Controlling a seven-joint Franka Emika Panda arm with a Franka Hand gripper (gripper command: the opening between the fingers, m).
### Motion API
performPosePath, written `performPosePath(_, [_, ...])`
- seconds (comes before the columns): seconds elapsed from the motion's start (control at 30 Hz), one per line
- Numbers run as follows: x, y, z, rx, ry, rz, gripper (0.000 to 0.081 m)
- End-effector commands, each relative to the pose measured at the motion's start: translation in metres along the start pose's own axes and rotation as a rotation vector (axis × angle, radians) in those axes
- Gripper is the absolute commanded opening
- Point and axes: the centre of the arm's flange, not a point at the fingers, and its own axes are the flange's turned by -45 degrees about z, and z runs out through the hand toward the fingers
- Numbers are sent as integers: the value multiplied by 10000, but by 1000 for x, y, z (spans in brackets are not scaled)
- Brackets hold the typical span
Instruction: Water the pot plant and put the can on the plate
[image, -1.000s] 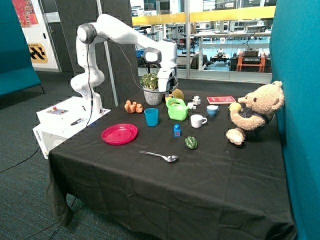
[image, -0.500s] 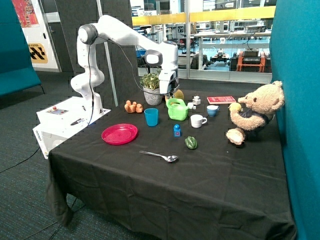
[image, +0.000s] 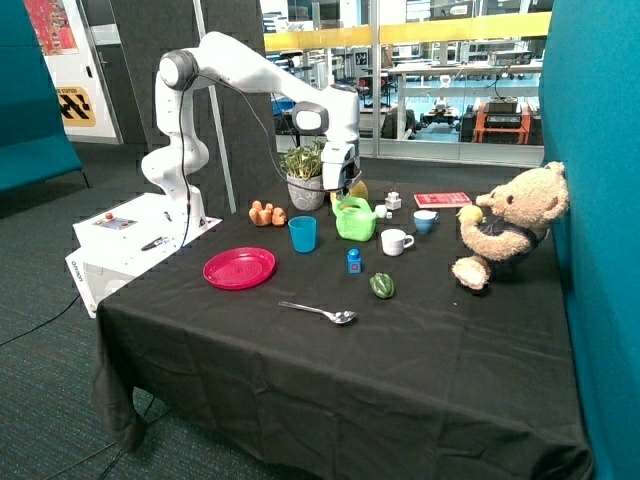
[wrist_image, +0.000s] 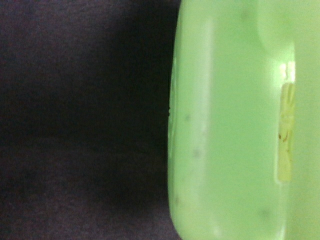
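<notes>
A black-clothed table (image: 400, 370) holds one of most things: one green watering can (image: 354, 219), one pot plant (image: 305, 177) in a pale speckled pot, one pink-red plate (image: 239, 268), one blue cup (image: 302, 233), one spoon (image: 320, 312), one small dark green pepper (image: 381, 285), one small blue bottle-shaped toy (image: 353, 261), one red book (image: 442, 199), one teddy bear (image: 505, 224), and a small orange toy (image: 266, 213). There are two small mugs: a white one (image: 396, 241) and a pale blue one (image: 425, 220). One white robot arm (image: 240, 72) rises from its base beside the table, bends at a high shoulder, reaches out level over the back of the table and turns its wrist straight down. The gripper (image: 342, 192) hangs directly above the can, just over its top handle, with the pot plant right beside it. It cannot be told from the outside view whether the jaws are open or closed, and they do not show in the wrist view. That close view shows only the can's green plastic body (wrist_image: 235, 130) filling one side and black cloth on the other. The can stands upright on the cloth below the jaws. The plate lies well apart from the jaws, toward the table's front edge past the blue cup, with nothing on it.
</notes>
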Motion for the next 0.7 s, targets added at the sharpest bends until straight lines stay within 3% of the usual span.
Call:
performPosePath(0.0, [1,3,4,2,10,13,384])
performPosePath(0.67, [-2,0,15,2,10,2,348])
